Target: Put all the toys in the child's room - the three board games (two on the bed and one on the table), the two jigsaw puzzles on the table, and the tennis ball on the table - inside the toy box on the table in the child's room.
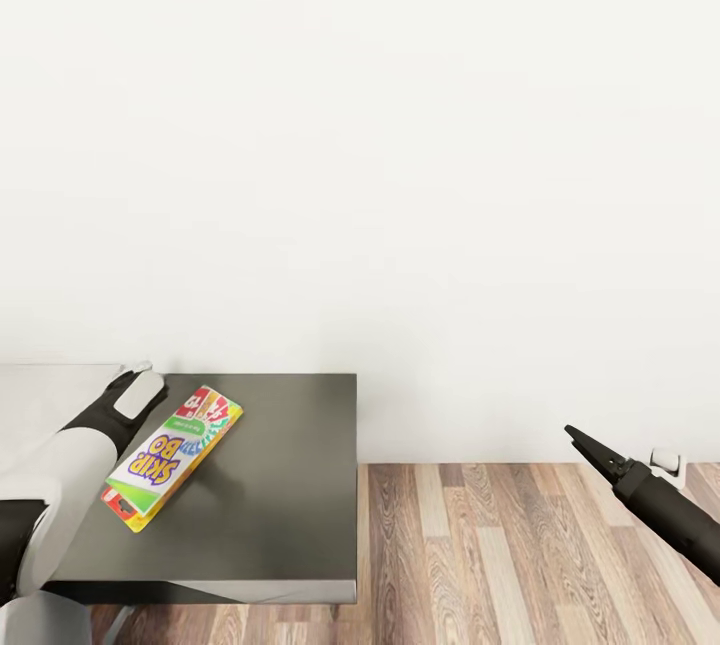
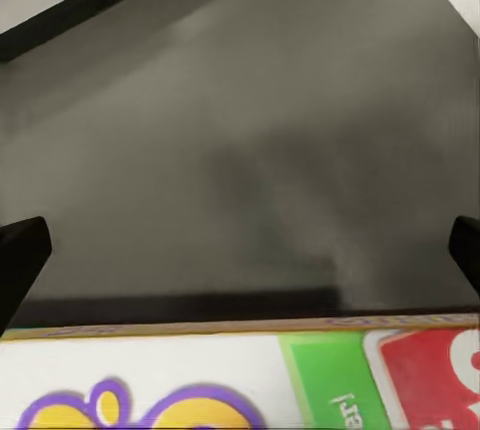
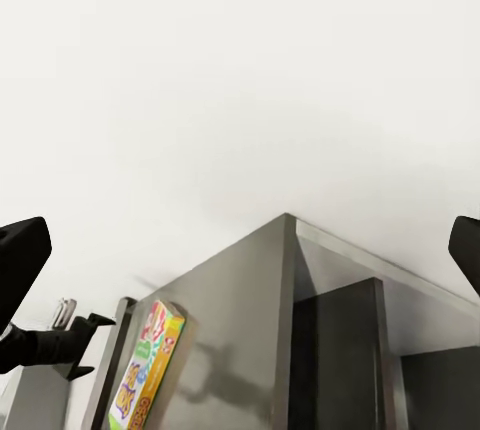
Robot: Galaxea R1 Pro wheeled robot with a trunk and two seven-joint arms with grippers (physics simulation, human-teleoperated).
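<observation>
- Head view: we see the SKIP-BO box [image 1: 172, 457] lying flat on the dark wing [image 1: 280, 485] of the table.
- The left arm [image 1: 95, 435] reaches in from the left edge and ends at the box's far end. Its fingers are hidden from here, so this view alone does not settle the grip.
- The right gripper [image 1: 585, 445] hangs well apart to the right, over the wood floor [image 1: 500, 555], with its dark fingers wide open, seen edge-on, and nothing between them.
- A white wall [image 1: 400, 145] stands behind; no container shows in this view.
- Left wrist view: the box [image 2: 250, 380] lies close under the camera, its printed face and edge across the near side, with the dark top [image 2: 250, 150] beyond. The two fingers [image 2: 20, 260] stand wide at either side; we cannot tell whether they press on the box.
- Right wrist view: the right fingers [image 3: 20, 260] sit far apart at the frame's sides, holding nothing.
- Beyond them the left gripper [image 3: 85, 340] is at the edge of the box [image 3: 145, 370], above the wing [image 3: 250, 320].
</observation>
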